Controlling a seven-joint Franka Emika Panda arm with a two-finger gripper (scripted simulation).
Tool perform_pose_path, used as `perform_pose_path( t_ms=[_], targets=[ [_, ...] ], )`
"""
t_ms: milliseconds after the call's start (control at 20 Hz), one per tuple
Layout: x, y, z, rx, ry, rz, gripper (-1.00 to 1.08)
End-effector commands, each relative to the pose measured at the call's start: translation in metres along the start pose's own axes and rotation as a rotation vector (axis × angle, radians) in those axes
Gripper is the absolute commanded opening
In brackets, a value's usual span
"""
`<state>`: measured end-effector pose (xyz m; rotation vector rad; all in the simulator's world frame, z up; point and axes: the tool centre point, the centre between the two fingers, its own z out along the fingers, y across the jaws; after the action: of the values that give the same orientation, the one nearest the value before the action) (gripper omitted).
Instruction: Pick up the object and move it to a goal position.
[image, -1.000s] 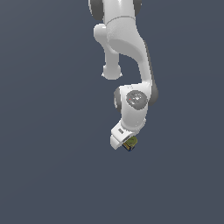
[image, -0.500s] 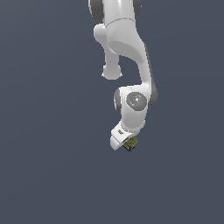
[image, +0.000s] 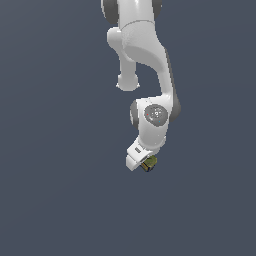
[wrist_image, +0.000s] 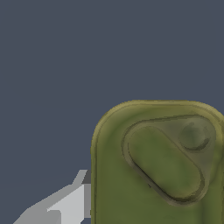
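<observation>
Olive-green-topped rounded-rectangular tin can (wrist_image: 159, 166) is sitting right under the white arm's tool (image: 146, 164), one pale finger (wrist_image: 65, 203) showing beside its edge; whether the tool is pinching it I cannot tell. Judging by this, grasping or carrying is underway; no goal marker is showing.

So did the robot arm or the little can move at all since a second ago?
Hardly at all. The arm may have crept very slightly up; it keeps the same bend. The can stays tucked under the gripper, and in the wrist view its olive-green top sits right against one finger. Nothing was let go.
</observation>
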<state>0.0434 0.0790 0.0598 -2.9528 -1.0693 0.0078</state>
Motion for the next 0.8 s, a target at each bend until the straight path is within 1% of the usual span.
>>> perform_pose_path(
  t_ms=[0,400,750],
  targets=[
    [-0.001,0.000,-0.007,-0.003,0.003,0.000,-1.00],
    [-0.012,-0.011,-0.040,-0.003,0.003,0.000,-1.00],
    [-0.031,-0.027,-0.093,-0.004,0.003,0.000,-1.00]
  ],
)
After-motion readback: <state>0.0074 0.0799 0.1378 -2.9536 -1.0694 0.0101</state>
